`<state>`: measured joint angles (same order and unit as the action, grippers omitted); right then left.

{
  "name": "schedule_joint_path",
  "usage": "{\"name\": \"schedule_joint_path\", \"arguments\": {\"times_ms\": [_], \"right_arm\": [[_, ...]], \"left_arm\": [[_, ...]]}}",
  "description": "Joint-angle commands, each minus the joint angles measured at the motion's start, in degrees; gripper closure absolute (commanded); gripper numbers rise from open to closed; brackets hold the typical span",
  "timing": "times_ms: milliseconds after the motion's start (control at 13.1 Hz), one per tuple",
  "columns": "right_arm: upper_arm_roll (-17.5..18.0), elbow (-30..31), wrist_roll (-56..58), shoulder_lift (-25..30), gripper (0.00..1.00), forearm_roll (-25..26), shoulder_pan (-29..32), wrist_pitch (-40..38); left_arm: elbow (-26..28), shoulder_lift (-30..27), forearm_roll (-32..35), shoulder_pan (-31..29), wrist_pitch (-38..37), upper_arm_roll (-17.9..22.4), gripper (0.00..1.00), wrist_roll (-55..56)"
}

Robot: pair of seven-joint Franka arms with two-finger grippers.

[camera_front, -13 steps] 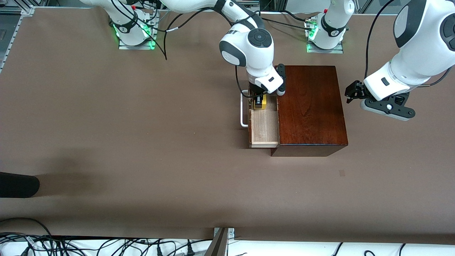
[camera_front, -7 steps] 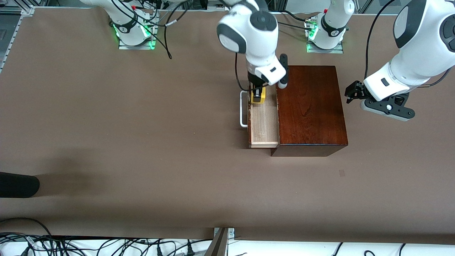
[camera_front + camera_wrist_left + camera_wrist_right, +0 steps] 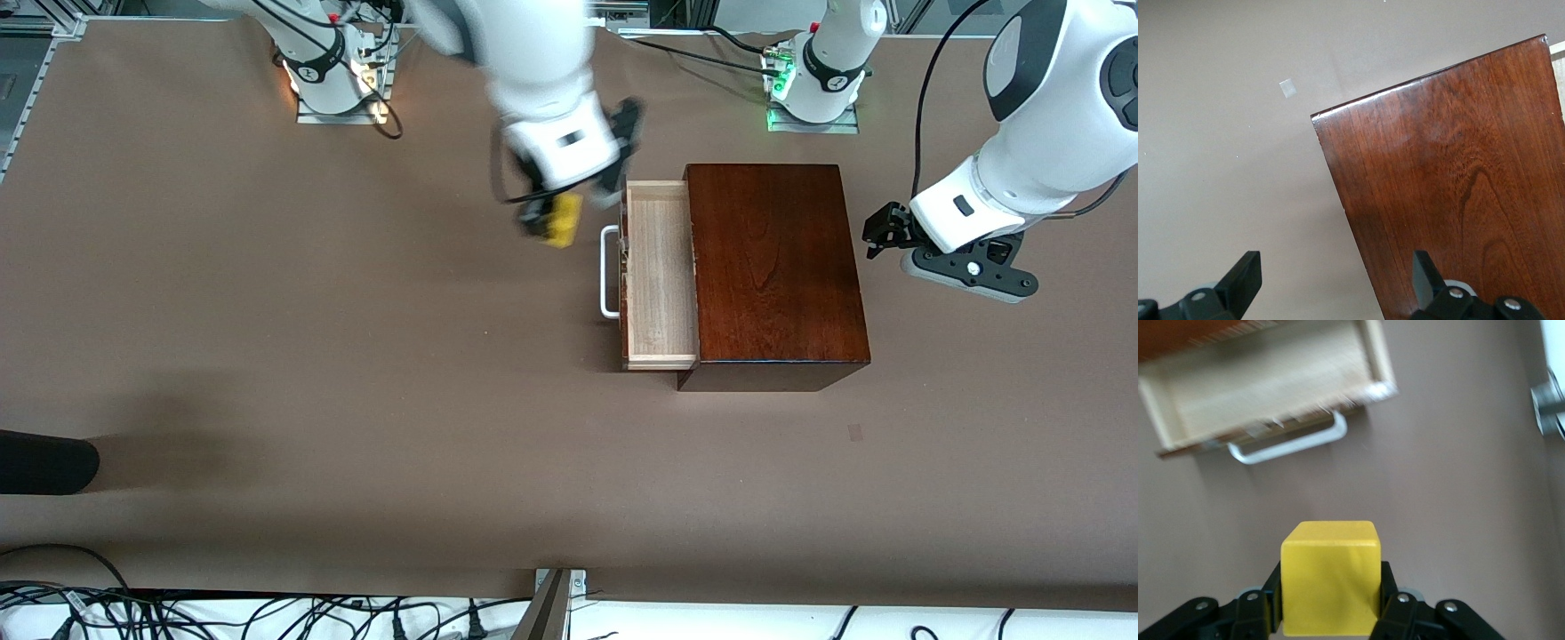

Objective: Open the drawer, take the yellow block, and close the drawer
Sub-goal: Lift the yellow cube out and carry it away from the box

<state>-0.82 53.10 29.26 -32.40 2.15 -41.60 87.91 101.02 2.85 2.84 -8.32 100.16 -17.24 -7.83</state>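
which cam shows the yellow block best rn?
Right wrist view: the yellow block fills the foreground, sharp, clamped in the right gripper. Front view shows it small and motion-blurred over the table beside the open drawer. Left wrist view shows mostly the box top and bare table.

Bright yellow block [image 3: 562, 220]; pale-wood drawer [image 3: 660, 276] with white handle [image 3: 608, 271]; glossy dark mahogany box [image 3: 773, 267] showed wood grain; brown table [image 3: 267, 311]; black gripper fingers [image 3: 1395, 603].

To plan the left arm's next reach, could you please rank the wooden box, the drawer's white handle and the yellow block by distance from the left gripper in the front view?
From the left gripper:
1. Wooden box, right beside it.
2. White handle, on the open drawer's front.
3. Yellow block, held by the right gripper above bare table.
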Motion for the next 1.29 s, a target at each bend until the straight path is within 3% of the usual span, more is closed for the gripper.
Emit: {"name": "schedule_joint_path", "arguments": {"times_ms": [0,380,533,761,1217], "right_arm": [[0.5,1.0,-0.2,2.0,1.00,-3.8,9.0,-1.3],[-4.6,3.8,-0.5,4.6,1.00,-6.1,18.0,-1.5],[-5.8,14.2,-0.8,8.7,1.00,-9.3,22.4,1.1],[-7.3,31.1,-2.8,14.7,1.00,-9.0,25.8,9.4],[-8.9,50.0,-16.1,17.1,1.00,-8.9,26.7,23.9]], "left_arm": [[-0.6,0.2,0.6,-0.1,-0.7,0.1,0.00,-1.0],[-0.6,0.2,0.6,0.0,-0.7,0.1,0.00,-1.0],[-0.6,0.2,0.6,0.1,-0.7,-0.2,0.00,-1.0],[-0.6,0.2,0.4,0.5,-0.8,-0.3,0.00,-1.0],[-0.6,0.2,0.1,0.8,-1.2,-0.5,0.00,-0.9]]}}
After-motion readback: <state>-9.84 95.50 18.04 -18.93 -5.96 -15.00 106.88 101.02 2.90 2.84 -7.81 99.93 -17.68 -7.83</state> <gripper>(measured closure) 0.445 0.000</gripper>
